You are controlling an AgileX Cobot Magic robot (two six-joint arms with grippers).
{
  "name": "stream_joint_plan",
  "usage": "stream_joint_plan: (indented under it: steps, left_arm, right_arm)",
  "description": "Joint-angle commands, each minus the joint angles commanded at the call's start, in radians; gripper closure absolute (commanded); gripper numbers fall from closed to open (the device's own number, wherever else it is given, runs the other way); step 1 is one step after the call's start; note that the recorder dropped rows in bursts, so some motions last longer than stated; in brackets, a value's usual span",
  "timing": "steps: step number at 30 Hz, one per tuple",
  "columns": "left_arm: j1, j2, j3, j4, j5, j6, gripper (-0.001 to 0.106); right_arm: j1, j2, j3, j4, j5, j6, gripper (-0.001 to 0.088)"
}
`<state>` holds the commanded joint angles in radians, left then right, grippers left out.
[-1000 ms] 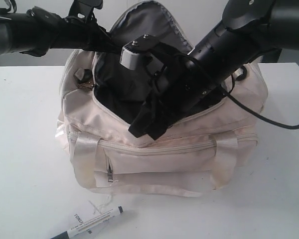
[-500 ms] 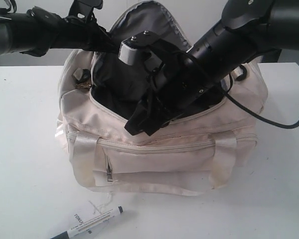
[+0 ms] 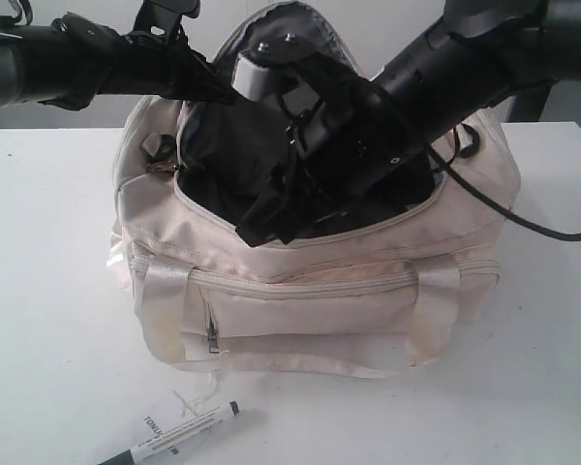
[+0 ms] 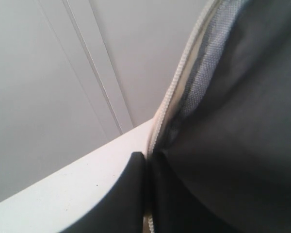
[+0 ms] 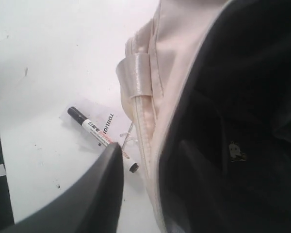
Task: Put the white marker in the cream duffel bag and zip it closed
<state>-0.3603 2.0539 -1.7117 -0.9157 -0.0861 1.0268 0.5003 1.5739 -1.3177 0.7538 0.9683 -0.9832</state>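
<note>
The cream duffel bag (image 3: 310,302) stands mid-table with its top flap raised and its dark lining showing. My left gripper (image 3: 223,92) is shut on the flap's zipped edge (image 4: 177,82) and holds it up. My right gripper (image 3: 261,225) is open and straddles the bag's front rim (image 5: 150,145): one finger (image 5: 104,189) is outside and the other is in the dark interior. The white marker (image 3: 179,434) lies on the table in front of the bag, apart from both grippers. It also shows past the outer finger as the marker (image 5: 94,130).
A white paper tag (image 3: 160,426) on a thin string lies under the marker. The bag's satin handles (image 3: 160,291) and front zip pocket (image 3: 300,320) face the table's front edge. A black cable (image 3: 552,231) hangs from the right arm beside the bag.
My right gripper has opened but still straddles the bag's front rim. The left arm and the marker have not moved.
</note>
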Motion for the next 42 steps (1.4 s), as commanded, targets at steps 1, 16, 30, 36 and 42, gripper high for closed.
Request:
stream_joint_plan:
  steps: [1, 16, 30, 36, 42]
  left_arm:
    - [0.000, 0.000, 0.000, 0.000, 0.000, 0.000, 0.105]
    - [0.000, 0.000, 0.000, 0.000, 0.000, 0.002, 0.105]
    - [0.000, 0.000, 0.000, 0.000, 0.000, 0.002, 0.105]
    - [0.000, 0.000, 0.000, 0.000, 0.000, 0.002, 0.105]
    - [0.000, 0.000, 0.000, 0.000, 0.000, 0.002, 0.105]
  right_arm:
    - [0.000, -0.022, 0.000, 0.000, 0.000, 0.000, 0.0512]
    - [0.000, -0.047, 0.000, 0.049, 0.198, -0.117, 0.0868]
    - [0.087, -0.045, 0.004, 0.087, 0.208, -0.363, 0.0868]
    - [0.127, -0.045, 0.004, 0.083, 0.191, -0.406, 0.0868]
    - [0.172, -0.003, 0.004, 0.070, 0.199, -0.406, 0.0868]
